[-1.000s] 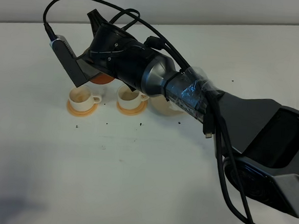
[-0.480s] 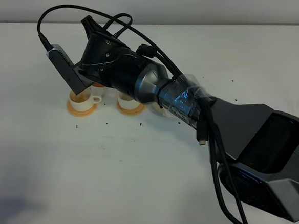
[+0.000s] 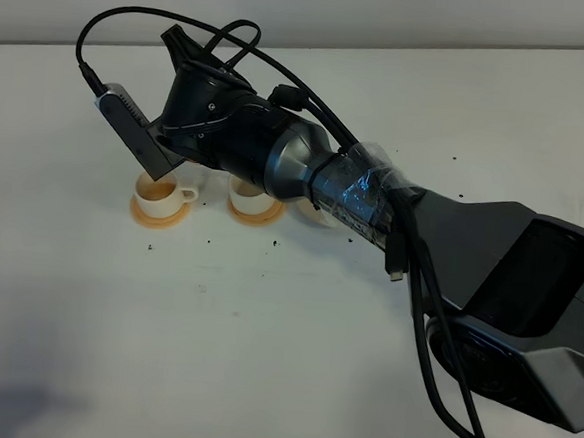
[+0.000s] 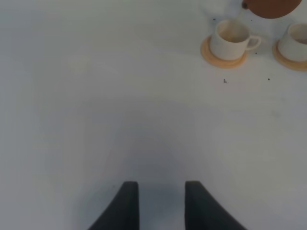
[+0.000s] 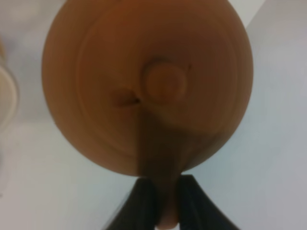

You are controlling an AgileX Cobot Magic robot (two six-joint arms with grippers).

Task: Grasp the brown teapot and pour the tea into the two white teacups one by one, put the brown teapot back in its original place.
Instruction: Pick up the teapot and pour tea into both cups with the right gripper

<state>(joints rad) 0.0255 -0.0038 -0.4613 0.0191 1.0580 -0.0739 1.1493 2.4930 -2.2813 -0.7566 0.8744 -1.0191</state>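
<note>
My right gripper (image 5: 163, 203) is shut on the straight handle of the brown teapot (image 5: 148, 81), which fills the right wrist view. In the high view the arm's wrist hides the teapot, which it holds over the left white teacup (image 3: 158, 194). The left wrist view shows the teapot's underside (image 4: 271, 6) just above and beside that cup (image 4: 230, 38). The second white teacup (image 3: 248, 190) stands to its right, also on an orange coaster. The pale beige saucer (image 3: 314, 215) peeks out under the arm. My left gripper (image 4: 160, 203) is open and empty, low over bare table.
The right arm (image 3: 354, 188) and its cables stretch across the table from the lower right. The orange coasters (image 3: 158, 213) sit under the cups. Small dark specks (image 3: 210, 241) lie on the white table in front of the cups.
The right arm has swung left with the teapot, from between the two cups to over the left cup. The left gripper's earlier position is not shown.
</note>
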